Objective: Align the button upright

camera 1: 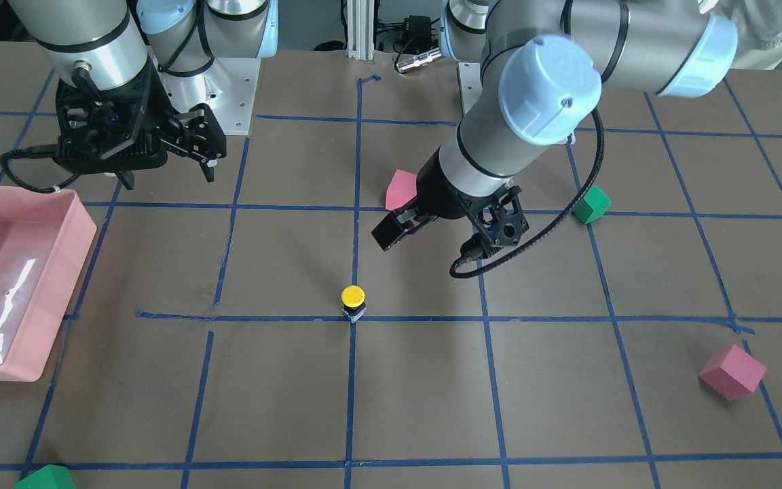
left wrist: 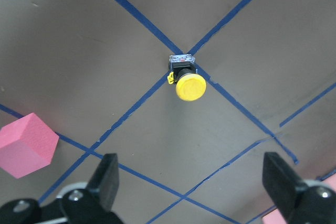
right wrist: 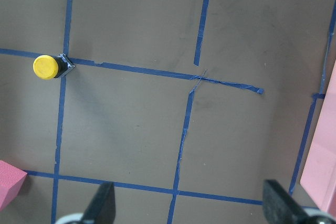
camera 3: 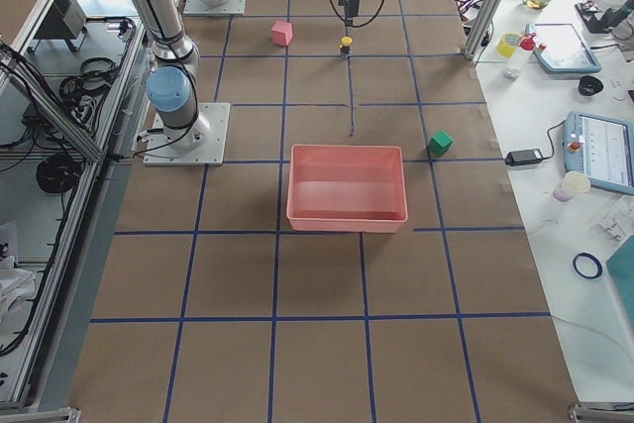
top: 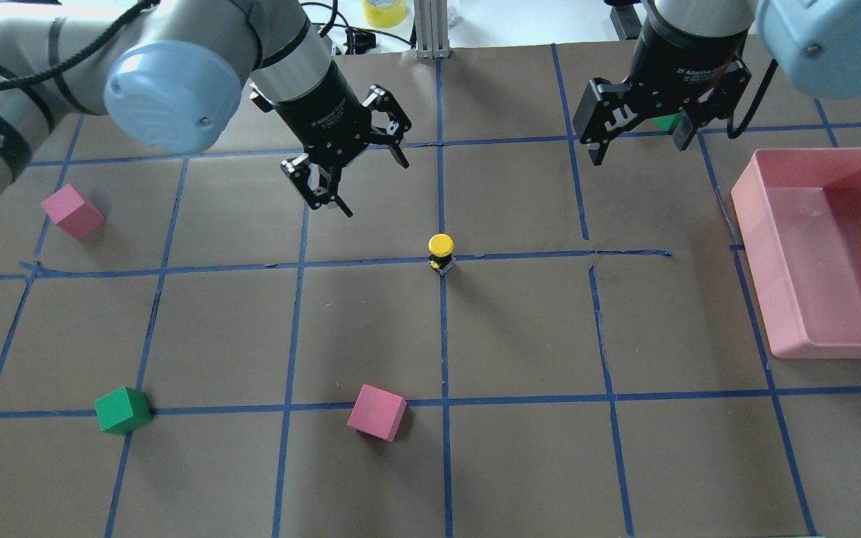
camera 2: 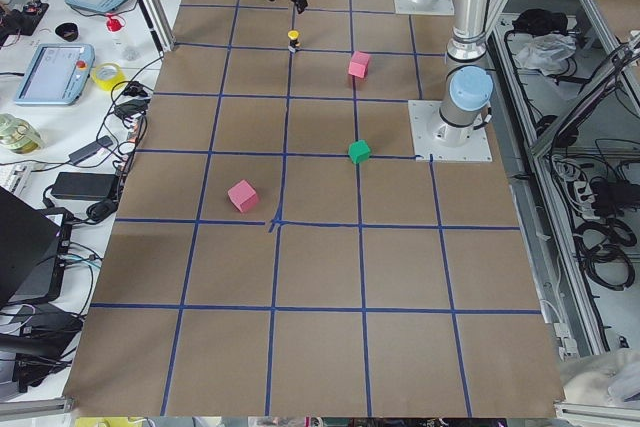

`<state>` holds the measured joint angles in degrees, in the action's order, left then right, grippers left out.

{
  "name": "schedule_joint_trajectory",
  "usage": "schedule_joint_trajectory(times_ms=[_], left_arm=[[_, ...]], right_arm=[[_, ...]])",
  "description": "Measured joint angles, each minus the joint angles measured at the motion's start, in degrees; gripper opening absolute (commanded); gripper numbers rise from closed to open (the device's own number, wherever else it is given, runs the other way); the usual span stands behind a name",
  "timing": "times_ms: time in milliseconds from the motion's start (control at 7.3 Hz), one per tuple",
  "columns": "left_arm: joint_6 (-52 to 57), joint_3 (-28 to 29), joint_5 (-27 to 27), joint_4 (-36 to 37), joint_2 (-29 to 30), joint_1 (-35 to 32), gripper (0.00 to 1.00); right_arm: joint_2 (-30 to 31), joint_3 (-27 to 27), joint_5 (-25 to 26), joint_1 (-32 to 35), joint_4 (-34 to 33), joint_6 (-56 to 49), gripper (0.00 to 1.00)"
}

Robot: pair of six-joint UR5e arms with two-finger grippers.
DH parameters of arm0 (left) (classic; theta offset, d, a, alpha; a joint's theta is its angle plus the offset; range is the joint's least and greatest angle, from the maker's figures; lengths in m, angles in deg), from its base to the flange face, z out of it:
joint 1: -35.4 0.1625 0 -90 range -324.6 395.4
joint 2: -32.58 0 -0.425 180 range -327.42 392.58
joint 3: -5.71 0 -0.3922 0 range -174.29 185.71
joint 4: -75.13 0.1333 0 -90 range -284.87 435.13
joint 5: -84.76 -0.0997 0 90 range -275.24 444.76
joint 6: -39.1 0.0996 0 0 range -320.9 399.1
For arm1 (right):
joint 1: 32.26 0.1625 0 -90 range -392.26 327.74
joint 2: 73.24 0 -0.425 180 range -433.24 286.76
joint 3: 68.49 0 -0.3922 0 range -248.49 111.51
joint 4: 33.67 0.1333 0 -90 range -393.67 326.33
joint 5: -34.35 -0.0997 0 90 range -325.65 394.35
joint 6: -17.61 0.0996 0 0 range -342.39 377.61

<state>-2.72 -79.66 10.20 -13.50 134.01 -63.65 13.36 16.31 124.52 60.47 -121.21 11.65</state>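
Note:
The button (top: 440, 252) stands upright on a blue tape crossing at mid-table, with its yellow cap on top and its black body and pale base below. It also shows in the front view (camera 1: 353, 302), the left wrist view (left wrist: 186, 80) and the right wrist view (right wrist: 50, 66). My left gripper (top: 374, 188) hangs open and empty above the table, behind and to the left of the button. My right gripper (top: 638, 146) is open and empty, farther back on the right, apart from the button.
A pink tray (top: 755, 254) sits at the right edge. Pink cubes lie at the left (top: 72, 211) and at the near middle (top: 377, 412). One green cube (top: 122, 409) lies near left. Another green cube (top: 668, 123) is partly hidden behind the right gripper.

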Motion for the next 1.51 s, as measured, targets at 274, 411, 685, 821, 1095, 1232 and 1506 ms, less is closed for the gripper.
schedule_joint_trajectory(times_ms=[274, 411, 685, 821, 1095, 1232, 1506], left_arm=[[17.64, -0.29, -9.1, -5.78, -6.89, 0.22, 1.0], [25.5, -0.46, -13.4, -6.32, -9.62, 0.38, 1.0], [36.82, -0.74, -17.17, -3.86, -12.97, 1.44, 1.0], [41.11, -0.94, -17.47, -1.98, -13.51, 3.33, 1.0], [45.71, -1.63, -17.01, 0.27, -13.72, 7.21, 1.0], [46.28, -1.87, -16.86, 0.57, -13.68, 7.71, 1.0], [46.62, -2.15, -16.66, 0.74, -13.37, 7.86, 1.0]], right_arm=[[0.02, -0.04, 0.0, 0.0, -0.02, 0.03, 1.0], [0.0, -0.02, 0.0, 0.0, -0.08, 0.03, 1.0], [0.0, -0.04, -0.41, 0.0, -1.18, 0.23, 1.0], [-0.01, -0.06, -0.54, 0.04, -2.19, 0.13, 1.0], [-0.03, -0.02, -0.59, 0.04, -2.66, 0.22, 1.0], [-0.03, 0.0, -0.56, 0.02, -2.63, 0.13, 1.0], [-0.06, 0.01, -0.53, -0.02, -2.61, -0.09, 1.0]])
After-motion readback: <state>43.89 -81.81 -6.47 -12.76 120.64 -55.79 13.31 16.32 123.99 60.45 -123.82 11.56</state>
